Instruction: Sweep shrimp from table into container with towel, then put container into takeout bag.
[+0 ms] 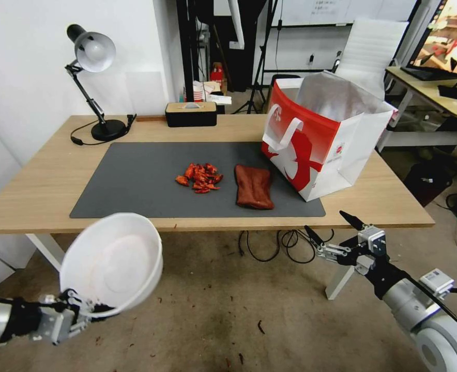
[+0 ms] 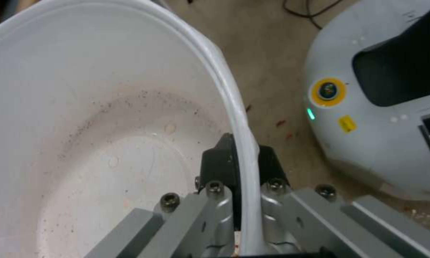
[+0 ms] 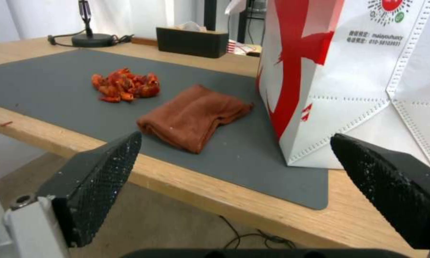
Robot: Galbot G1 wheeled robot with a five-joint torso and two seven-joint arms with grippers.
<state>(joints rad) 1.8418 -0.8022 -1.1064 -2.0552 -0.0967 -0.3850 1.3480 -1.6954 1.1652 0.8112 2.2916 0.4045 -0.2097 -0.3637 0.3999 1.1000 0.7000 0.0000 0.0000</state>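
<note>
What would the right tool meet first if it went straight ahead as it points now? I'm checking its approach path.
Probably the towel, lying between the open right tool's fingers in its wrist view; the takeout bag stands just beside that line. If its height is too low, the table edge comes first.

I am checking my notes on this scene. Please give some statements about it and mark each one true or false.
1. The left claw grips the white bowl by its rim. True.
2. The shrimp shells lie inside the bowl. False: they sit on the grey mat.
3. The right claw holds the red towel. False: it is open, off the table's front edge.
4. The takeout bag stands upright beside the towel. True.
</note>
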